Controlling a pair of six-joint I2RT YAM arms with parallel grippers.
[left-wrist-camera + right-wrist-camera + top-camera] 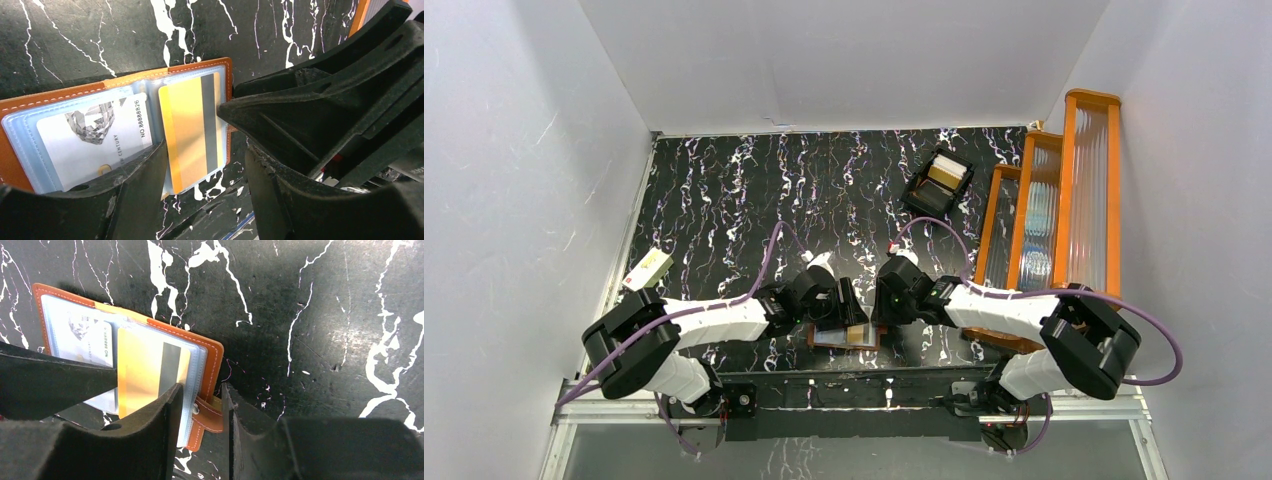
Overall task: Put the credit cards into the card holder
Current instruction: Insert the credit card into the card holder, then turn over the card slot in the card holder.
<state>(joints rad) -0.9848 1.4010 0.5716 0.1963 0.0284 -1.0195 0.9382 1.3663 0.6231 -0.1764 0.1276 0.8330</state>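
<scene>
The card holder (845, 338) lies open and flat on the marbled table between the two grippers. In the left wrist view its orange-brown cover (55, 95) frames pale pockets. A white card (90, 142) sits in the left pocket. A yellow-orange card (187, 132) with a grey stripe lies on the right pocket, its lower end within the holder's edge. My left gripper (206, 160) is open, and that card's end lies between its fingers, next to the left one. My right gripper (201, 390) is open. Its jaws stand narrowly either side of the holder's right edge and snap tab (212, 417), one finger (160, 415) over the yellow-orange card.
A black compartmented tray (939, 182) with more cards stands at the back right. Orange-framed ribbed racks (1064, 210) line the right side. A cream box with a green mark (648, 268) lies at the table's left edge. The right gripper's finger (310, 100) crosses the left wrist view.
</scene>
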